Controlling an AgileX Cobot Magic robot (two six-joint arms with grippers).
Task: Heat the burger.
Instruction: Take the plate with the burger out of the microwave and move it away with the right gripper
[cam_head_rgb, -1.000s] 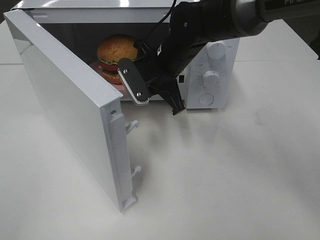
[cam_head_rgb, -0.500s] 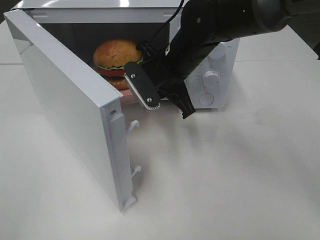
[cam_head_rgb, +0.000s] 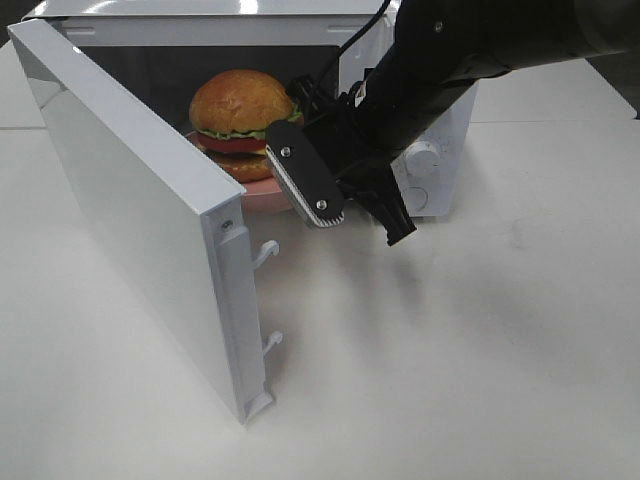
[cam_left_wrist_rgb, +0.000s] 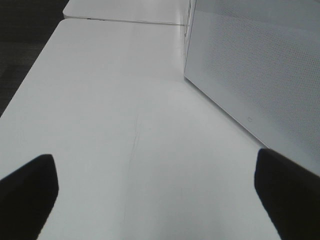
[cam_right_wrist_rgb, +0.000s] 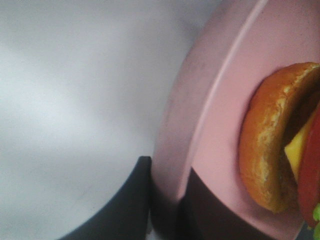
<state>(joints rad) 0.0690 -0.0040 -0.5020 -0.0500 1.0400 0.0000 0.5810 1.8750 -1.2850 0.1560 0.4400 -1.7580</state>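
White fills most of the high view: a white table (cam_head_rgb: 450, 350) and a white microwave (cam_head_rgb: 200, 20) whose door (cam_head_rgb: 130, 210) swings wide toward the camera, its edge hiding the cavity's lower left. The burger (cam_head_rgb: 240, 120) sits on a pink plate (cam_head_rgb: 262, 194) at the mouth of the cavity; only a sliver of plate shows between door and arm. The right gripper (cam_head_rgb: 350, 205) reaches in from the right, and its dark arm covers most of the control panel, leaving one dial (cam_head_rgb: 428, 160) partly visible. The left arm is out of this view. The left wrist view shows bare table, the dotted outer face of the microwave's door, and two dark fingertips (cam_left_wrist_rgb: 25, 195) at the lower corners, far apart with nothing between them; both are cut off by the frame. The right wrist view is close and blurred: the plate's rim (cam_right_wrist_rgb: 200, 135) runs between two dark fingers (cam_right_wrist_rgb: 125, 205) that pinch it, and the burger's lower bun, with a strip of yellow and red, is cropped at the frame's edge.
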